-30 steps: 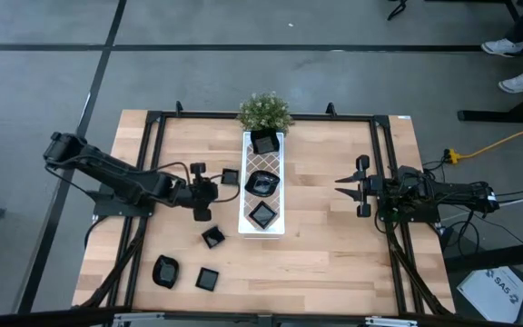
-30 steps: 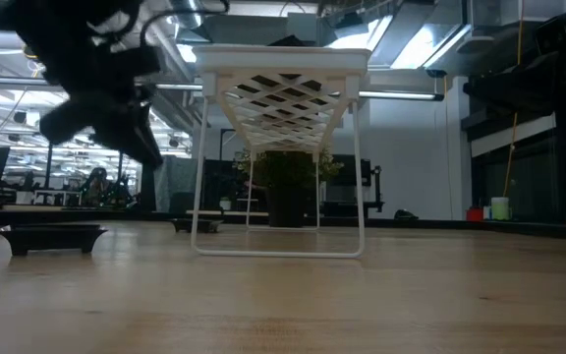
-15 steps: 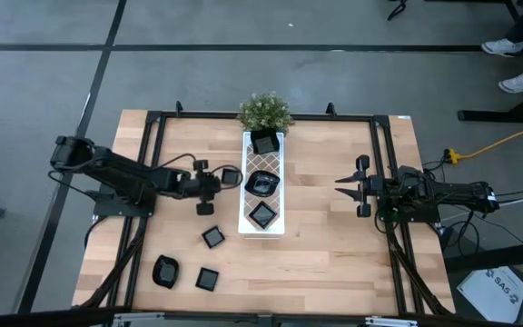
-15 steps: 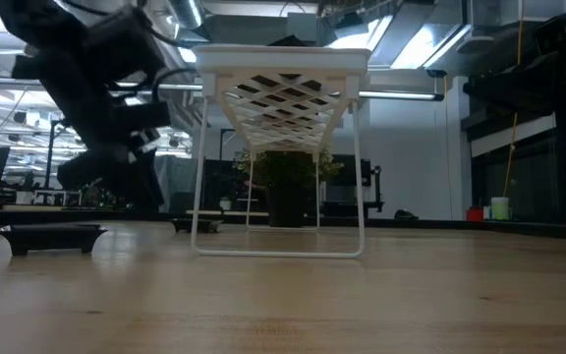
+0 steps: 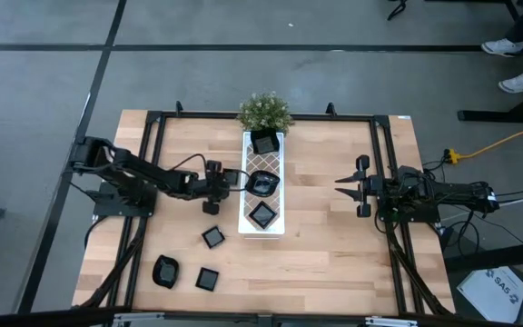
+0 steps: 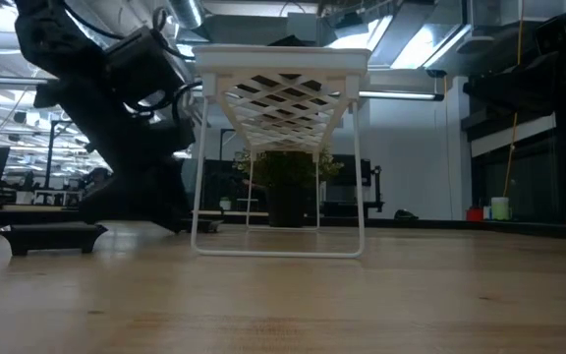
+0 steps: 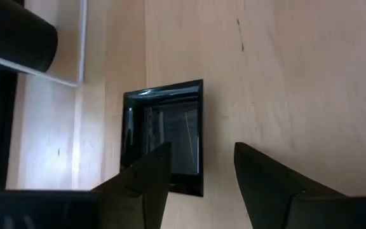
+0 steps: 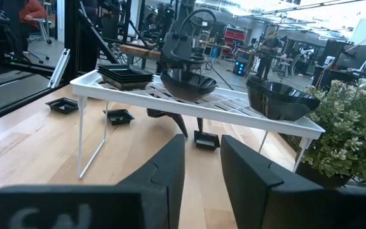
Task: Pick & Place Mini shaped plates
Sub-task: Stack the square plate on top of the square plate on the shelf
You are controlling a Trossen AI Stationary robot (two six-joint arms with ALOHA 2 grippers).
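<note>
Glossy black dishes are split between two places. Several sit on the white lattice tray [image 5: 261, 232] at the centre of the high view: a deep one [image 5: 263, 142] at the tray's upper end by the potted plant [image 5: 263, 111], a rounded one [image 5: 262, 183] in the middle, and a stack of square ones [image 5: 262, 214] toward the lower end. By my reading that part of the job is done.

Four more lie on the wooden table [image 5: 334, 245], left of the tray. One square plate [image 5: 231, 175] lies just beside the tray's left edge, and the left gripper [image 5: 216, 182] is right at it. Its own wrist view shows the two dark fingers [image 7: 146, 175] spread fairly wide, holding nothing, one over the plate's [image 7: 168, 137] lower rim and the other over bare wood next to it. So I judge this plate is the one in hand, with the grasp not yet made.

Three others wait in the lower left of the high view: a small square [image 5: 212, 237], a rounded bowl-like dish [image 5: 165, 271] and another square [image 5: 207, 278], each well apart from the arms.

The right gripper [image 5: 350, 185] waits at the centre right of the high view, fingers apart and empty, pointing toward the tray.

More than three placed and four to go, as far as shows here.
</note>
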